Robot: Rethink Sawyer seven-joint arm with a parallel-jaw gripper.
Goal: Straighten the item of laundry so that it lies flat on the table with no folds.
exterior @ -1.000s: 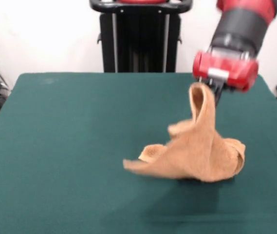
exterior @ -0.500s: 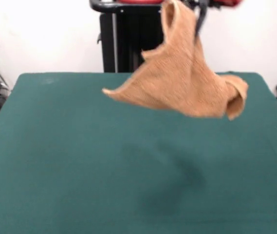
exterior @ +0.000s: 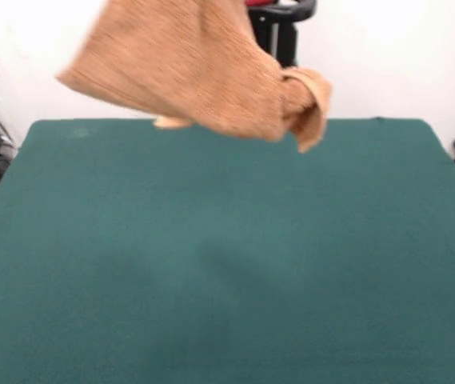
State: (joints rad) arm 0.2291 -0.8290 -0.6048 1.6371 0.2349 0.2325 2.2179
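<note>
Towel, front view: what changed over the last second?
The towel went from resting on the table, pinched at one raised corner, to fully airborne: lifted clear, then carried up and toward picture-left, now hanging bunched at the top edge. The end effector that held it has left the frame. The table is unchanged.
</note>
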